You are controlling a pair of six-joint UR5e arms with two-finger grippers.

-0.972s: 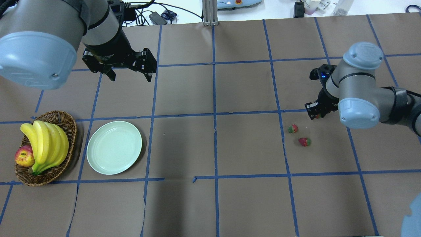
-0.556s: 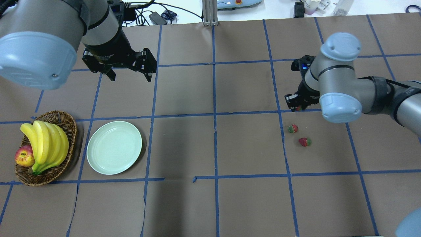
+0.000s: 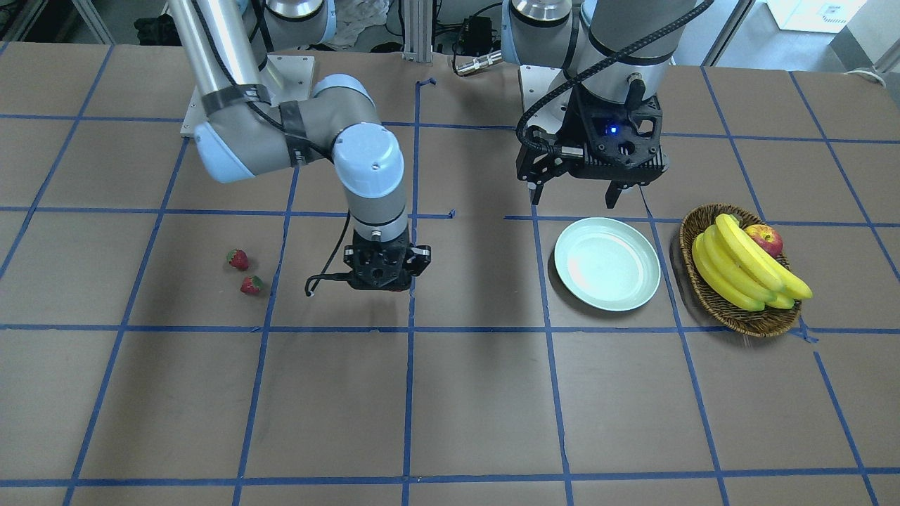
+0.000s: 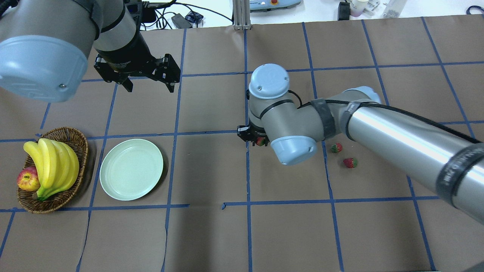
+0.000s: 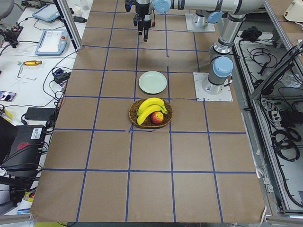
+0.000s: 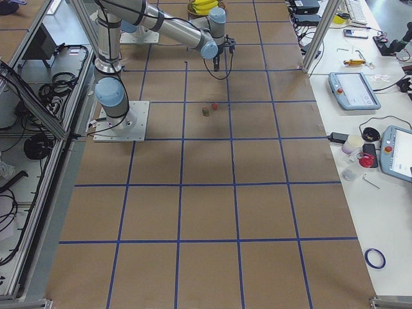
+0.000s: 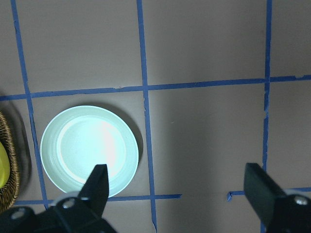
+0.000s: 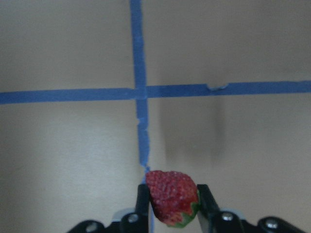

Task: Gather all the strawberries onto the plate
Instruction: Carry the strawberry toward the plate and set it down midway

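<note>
R gripper [image 8: 172, 206] pinches one strawberry [image 8: 170, 191] btwn both fingers, up over a blue tape [image 8: 138, 92] crossing near mid-table, well apart from the plate [image 4: 131, 169]. The two other strawberries [image 4: 336, 147] [image 4: 350, 163] lie on the brown table [image 4: 211, 234] toward the R side, near each other but not touching. L gripper [image 4: 149, 87] hangs w/ fingers spread wide over the table beyond the plate, & the plate sits just beside a wicker basket [image 4: 80, 151] w/ bananas [image 4: 56, 166] & an apple [image 4: 27, 179].
</note>
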